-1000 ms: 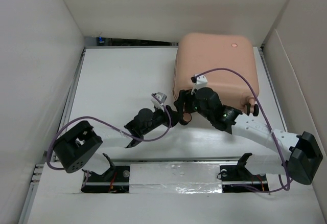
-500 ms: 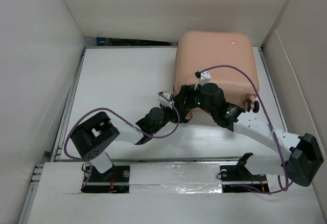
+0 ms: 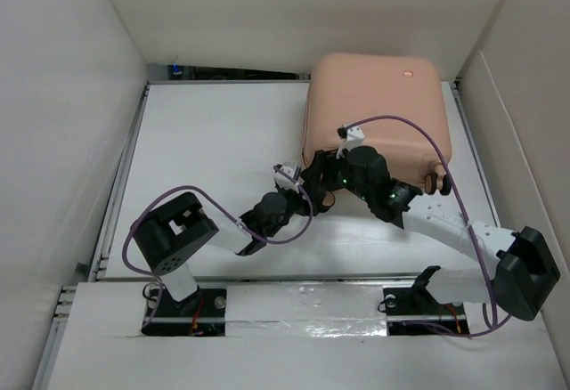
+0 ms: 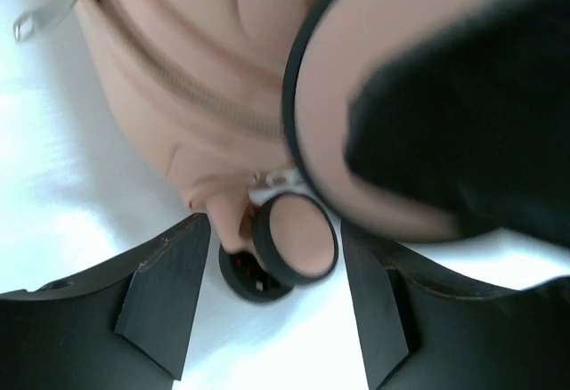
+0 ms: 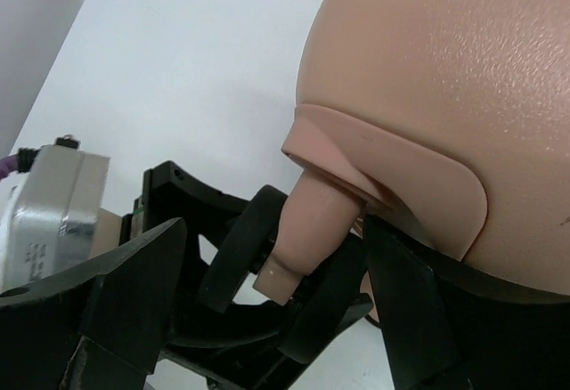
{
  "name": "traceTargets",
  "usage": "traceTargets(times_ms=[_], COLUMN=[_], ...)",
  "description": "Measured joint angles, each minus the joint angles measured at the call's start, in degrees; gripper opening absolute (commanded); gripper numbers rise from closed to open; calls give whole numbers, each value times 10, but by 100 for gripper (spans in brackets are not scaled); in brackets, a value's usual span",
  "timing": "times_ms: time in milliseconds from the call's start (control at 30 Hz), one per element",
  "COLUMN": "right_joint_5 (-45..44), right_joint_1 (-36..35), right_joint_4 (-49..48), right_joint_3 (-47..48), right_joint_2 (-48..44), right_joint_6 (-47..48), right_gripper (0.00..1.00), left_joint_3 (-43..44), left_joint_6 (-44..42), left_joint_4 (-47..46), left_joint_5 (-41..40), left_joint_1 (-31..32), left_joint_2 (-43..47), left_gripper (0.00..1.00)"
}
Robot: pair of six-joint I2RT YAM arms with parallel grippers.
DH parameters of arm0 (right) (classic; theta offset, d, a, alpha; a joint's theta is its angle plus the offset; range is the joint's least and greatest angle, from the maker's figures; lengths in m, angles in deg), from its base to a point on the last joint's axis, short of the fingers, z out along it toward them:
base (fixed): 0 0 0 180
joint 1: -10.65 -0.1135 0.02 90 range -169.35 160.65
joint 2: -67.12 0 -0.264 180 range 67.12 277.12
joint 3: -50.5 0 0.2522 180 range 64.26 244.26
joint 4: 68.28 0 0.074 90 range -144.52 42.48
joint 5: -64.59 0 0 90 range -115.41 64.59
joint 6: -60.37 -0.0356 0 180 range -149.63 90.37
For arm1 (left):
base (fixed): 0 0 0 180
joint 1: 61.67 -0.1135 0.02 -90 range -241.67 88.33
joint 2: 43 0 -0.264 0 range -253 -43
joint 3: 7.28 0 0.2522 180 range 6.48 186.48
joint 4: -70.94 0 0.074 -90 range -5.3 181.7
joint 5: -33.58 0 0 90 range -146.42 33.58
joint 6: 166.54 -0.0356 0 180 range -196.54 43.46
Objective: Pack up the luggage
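The luggage [image 3: 374, 114] is a closed peach-pink suitcase lying flat at the back right of the table. Both grippers meet at its near left corner. My left gripper [image 3: 309, 196] is open, and its fingers [image 4: 165, 292] stand on either side of a pink-and-black caster wheel [image 4: 294, 240] without gripping it. The suitcase zipper [image 4: 205, 96] runs above it. My right gripper [image 3: 321, 176] is open, and its fingers [image 5: 134, 296] straddle another, higher caster's pink stem [image 5: 312, 221] and black wheels [image 5: 242, 246]. The left gripper's black body [image 5: 174, 196] shows just behind.
Another pair of caster wheels [image 3: 439, 182] sticks out at the suitcase's near right corner. White walls enclose the table on the left, back and right. The right arm's purple cable [image 3: 401, 127] loops over the suitcase lid.
My left arm has swung right and forward, keeping its gripper at the suitcase's near left corner. My right gripper has shifted slightly left at that corner.
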Motion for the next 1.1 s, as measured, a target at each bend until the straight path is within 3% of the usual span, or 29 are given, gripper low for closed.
traceTargets(times_ms=[100,200,233,300,333,467,633,833,1100], right_joint_5=[11,19,23,27,30,41,75,111,136], right_joint_1=[3,8,10,12,13,16,19,30,35], right_joint_4=[1,-6,-7,-13,-15,-50,-96,-129,-172], right_joint_3=[-10,-14,-14,-14,-15,-35,-58,-65,-69], right_joint_2=[1,4,7,10,10,7,-3,-4,8], right_joint_6=[-7,-11,-14,-23,-25,-37,-54,-85,-145], right_gripper=[85,71,57,45,34,15,8,6,7], left_joint_3=[-33,-72,-83,-98,-101,-101,-89,-38,4], left_joint_6=[-1,0,0,0,-1,-11,-28,-43,-55], left_joint_4=[-39,-58,-60,-63,-64,-72,-78,-85,-97], left_joint_5=[-1,0,-1,0,1,7,5,-10,-42], left_joint_1=[5,8,9,9,9,9,11,11,6], left_joint_2=[2,10,14,20,21,21,17,-19,-76], left_gripper=[59,61,61,62,63,63,61,56,38])
